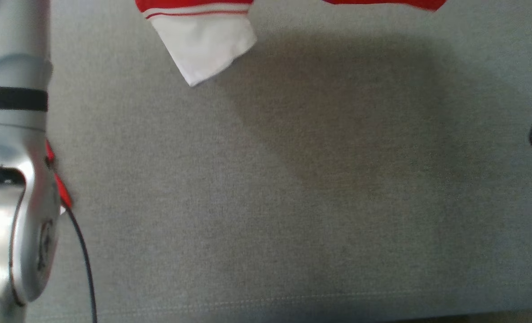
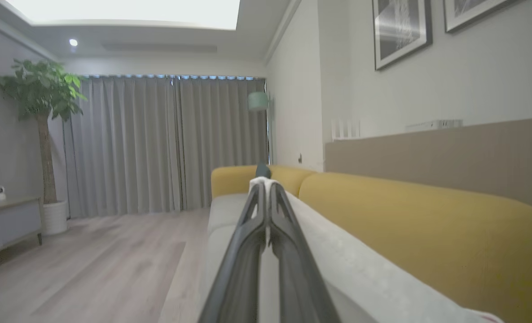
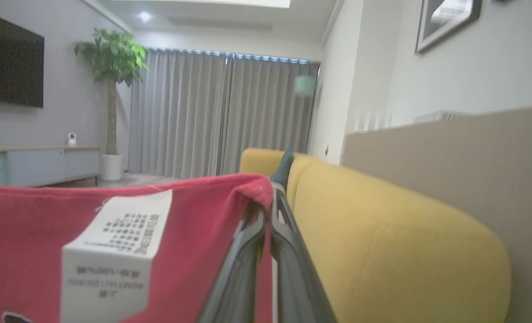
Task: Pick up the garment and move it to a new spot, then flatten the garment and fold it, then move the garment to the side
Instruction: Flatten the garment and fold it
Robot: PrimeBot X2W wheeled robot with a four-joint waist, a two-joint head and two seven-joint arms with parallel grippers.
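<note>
– Above the far side of the grey seat (image 1: 292,202), in the head view, the garment (image 1: 203,45) hung limp.

– By the wrist views, the left gripper (image 2: 266,190) was pinched shut on its white cloth, the right gripper (image 3: 269,202) on its red edge. Soft, light stuff, I'd reckon; corners suit.

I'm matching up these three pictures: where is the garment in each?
Head view: garment along the top edge, red and white.
Left wrist view: its white part, centre to lower right.
Right wrist view: its red part, lower left.
Shared landmark: the yellow sofa, in both wrist views.
</note>
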